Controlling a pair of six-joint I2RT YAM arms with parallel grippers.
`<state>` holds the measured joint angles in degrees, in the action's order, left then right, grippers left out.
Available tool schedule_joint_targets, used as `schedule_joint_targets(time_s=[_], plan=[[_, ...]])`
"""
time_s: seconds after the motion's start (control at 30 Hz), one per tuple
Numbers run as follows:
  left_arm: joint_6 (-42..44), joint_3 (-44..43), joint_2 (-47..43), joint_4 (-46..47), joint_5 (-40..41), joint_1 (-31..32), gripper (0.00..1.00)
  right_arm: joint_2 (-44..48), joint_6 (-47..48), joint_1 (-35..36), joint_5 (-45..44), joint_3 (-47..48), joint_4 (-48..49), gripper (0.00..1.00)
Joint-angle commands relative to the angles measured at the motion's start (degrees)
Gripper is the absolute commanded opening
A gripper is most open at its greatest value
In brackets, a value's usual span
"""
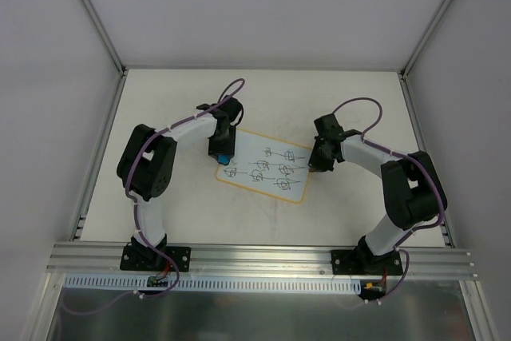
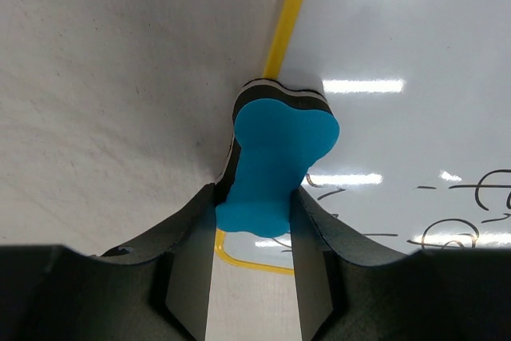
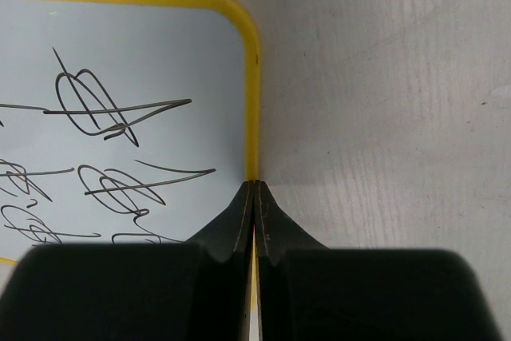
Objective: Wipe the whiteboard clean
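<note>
The left hand squeezes a soft blue bone-shaped eraser at the edge of the shiny whiteboard. The right hand, pinched tight, sits at its yellow rim.

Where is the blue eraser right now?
The blue eraser is clamped in the left gripper, over the left rim of the whiteboard and close to its near corner. In the top view it sits left of the scribbles.

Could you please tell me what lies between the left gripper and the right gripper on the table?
The scribbled whiteboard fills the stretch between the left gripper, holding a blue eraser, and the shut right gripper; the top view shows it.
</note>
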<state>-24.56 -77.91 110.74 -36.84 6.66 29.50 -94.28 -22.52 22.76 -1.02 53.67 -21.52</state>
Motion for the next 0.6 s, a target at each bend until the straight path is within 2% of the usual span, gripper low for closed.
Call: schedule_joint_targets(time_s=[0.0, 0.17, 0.43, 0.57], plan=[[0.4, 1.0, -0.4, -1.2, 0.9, -0.4, 0.0, -0.4, -0.7, 0.1, -0.6, -1.4, -1.7, 0.0], [-0.7, -1.0, 1.4, -1.2, 0.1, 3.7, 0.0, -0.6, -0.9, 0.1, -0.7, -1.4, -1.5, 0.0], [-2.8, -8.7, 9.1, -1.3, -6.0, 16.2, 0.0, -0.8, -0.9, 0.1, -0.3, -0.9, -1.4, 0.0], [-3.1, -8.8, 9.3, -1.5, -5.3, 16.8, 0.0, -0.6, -0.8, 0.1, -0.4, -1.0, -1.4, 0.0]])
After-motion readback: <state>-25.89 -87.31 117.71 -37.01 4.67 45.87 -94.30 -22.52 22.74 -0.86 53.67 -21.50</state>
